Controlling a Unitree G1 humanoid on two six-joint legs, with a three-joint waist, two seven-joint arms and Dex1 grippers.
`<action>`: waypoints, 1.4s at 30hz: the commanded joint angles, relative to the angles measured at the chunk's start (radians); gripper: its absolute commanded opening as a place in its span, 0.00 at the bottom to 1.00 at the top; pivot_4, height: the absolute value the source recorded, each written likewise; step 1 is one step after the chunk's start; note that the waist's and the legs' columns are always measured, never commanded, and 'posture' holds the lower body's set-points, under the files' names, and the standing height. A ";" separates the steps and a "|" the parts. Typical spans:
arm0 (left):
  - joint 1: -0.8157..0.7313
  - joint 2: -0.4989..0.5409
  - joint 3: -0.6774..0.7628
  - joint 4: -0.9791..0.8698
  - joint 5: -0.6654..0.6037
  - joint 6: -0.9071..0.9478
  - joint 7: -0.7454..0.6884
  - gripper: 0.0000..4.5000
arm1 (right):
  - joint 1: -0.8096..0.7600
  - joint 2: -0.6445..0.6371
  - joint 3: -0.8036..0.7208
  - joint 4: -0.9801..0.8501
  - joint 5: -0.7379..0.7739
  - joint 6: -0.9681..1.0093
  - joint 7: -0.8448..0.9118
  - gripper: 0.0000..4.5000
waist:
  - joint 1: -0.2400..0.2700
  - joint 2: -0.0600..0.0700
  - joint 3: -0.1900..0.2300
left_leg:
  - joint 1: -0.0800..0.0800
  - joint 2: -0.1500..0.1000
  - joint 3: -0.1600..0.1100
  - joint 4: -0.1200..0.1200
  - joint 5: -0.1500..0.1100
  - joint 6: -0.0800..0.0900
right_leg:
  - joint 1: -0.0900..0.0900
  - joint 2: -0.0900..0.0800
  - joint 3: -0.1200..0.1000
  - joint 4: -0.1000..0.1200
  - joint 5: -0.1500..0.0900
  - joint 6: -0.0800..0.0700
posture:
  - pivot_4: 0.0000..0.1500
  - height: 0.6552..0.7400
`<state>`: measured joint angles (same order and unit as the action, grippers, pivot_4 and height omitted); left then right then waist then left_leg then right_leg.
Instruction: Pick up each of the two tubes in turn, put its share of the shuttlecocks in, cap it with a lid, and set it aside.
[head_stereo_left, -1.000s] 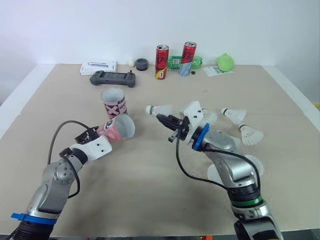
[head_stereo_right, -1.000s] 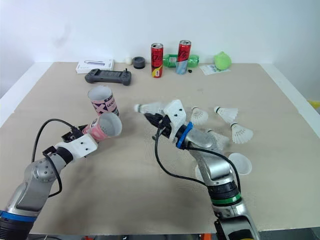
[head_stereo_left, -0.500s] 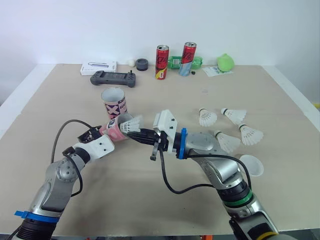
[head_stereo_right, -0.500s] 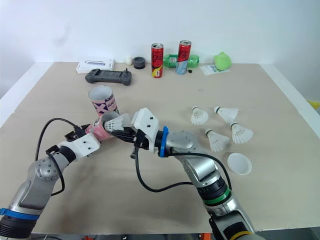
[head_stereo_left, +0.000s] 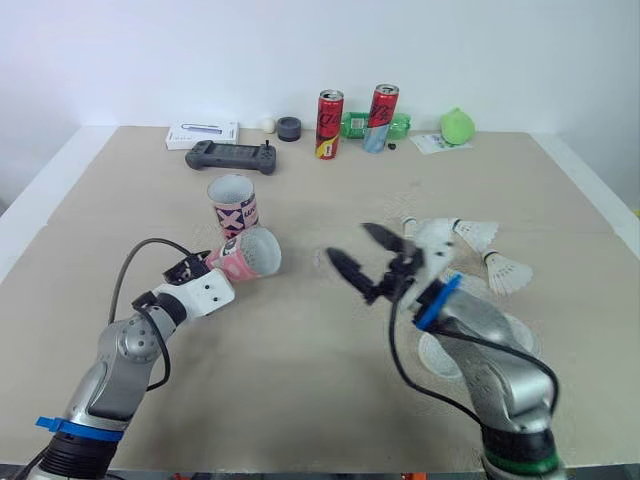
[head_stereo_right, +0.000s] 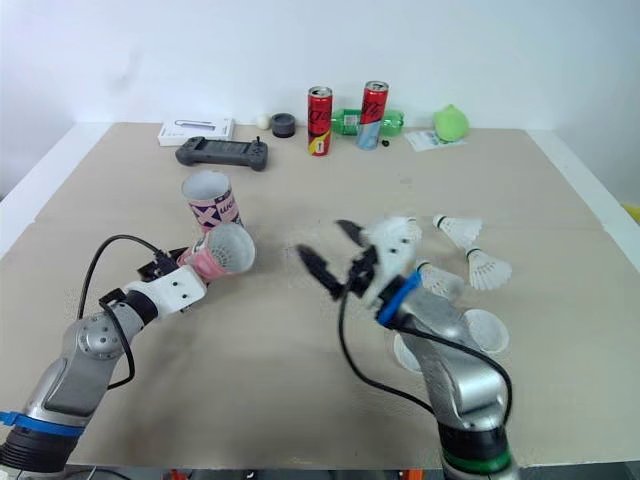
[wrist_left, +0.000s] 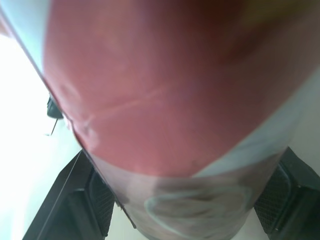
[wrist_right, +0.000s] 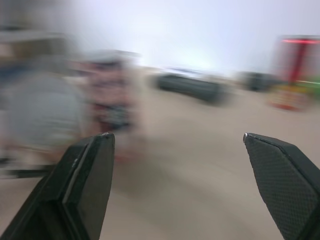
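Tubes: 2. Tilted tube (head_stereo_left: 250, 255) is clamped in the left hand (head_stereo_left: 205, 268), mouth facing the right hand (head_stereo_left: 348, 243). Upright tube (head_stereo_left: 232, 205) stands just behind it, toward the far edge. Right hand is spread wide and empty over mid-tabletop (head_stereo_left: 300, 380). Toward the right edge: shuttlecocks (head_stereo_right: 455, 228), 3 countable; lids (head_stereo_right: 485, 330), 2.

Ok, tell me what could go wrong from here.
1. The left gripper holds the pink tube tilted with its mouth sideways, so contents might slide out.
2. It sits close beside the standing tube, so a swing could topple that.
3. The open right gripper has its arm over the lids and shuttlecocks and might sweep them.
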<state>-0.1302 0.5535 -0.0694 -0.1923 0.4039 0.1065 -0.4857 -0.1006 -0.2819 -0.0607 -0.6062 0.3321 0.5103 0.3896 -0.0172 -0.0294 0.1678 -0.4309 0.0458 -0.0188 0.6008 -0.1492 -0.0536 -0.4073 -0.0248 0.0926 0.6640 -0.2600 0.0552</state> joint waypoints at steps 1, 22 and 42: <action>0.003 -0.016 -0.076 0.009 -0.028 -0.018 -0.049 0.71 | 0.119 0.000 -0.081 -0.135 -0.083 -0.030 -0.112 0.99 | -0.002 0.001 -0.001 | 0.000 0.000 0.000 0.000 0.000 0.000 | 0.000 0.000 0.000 0.000 0.000 0.000 | 1.00 1.00; -0.017 -0.029 -0.100 -0.003 -0.013 -0.002 -0.048 0.71 | 0.183 0.066 -0.135 0.009 -0.116 0.118 -0.264 0.94 | -0.005 0.004 -0.005 | 0.002 0.000 0.001 0.000 0.000 0.000 | 0.001 0.000 0.002 0.000 0.000 -0.001 | 1.00 1.00; -0.029 -0.034 -0.112 0.011 -0.011 -0.004 -0.029 0.71 | 0.145 -0.029 -0.187 0.065 -0.083 0.049 -0.169 0.00 | -0.005 0.004 -0.005 | 0.001 0.000 0.001 0.000 0.000 0.000 | 0.001 0.000 0.002 0.000 0.000 0.000 | 1.00 1.00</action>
<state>-0.1641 0.5264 -0.1432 -0.1954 0.3928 0.1090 -0.5067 0.0418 -0.2867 -0.2119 -0.4858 0.2228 0.6120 0.1741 -0.0221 -0.0251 0.1626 -0.4296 0.0456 -0.0180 0.6010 -0.1492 -0.0534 -0.4065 -0.0244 0.0946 0.6639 -0.2599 0.0547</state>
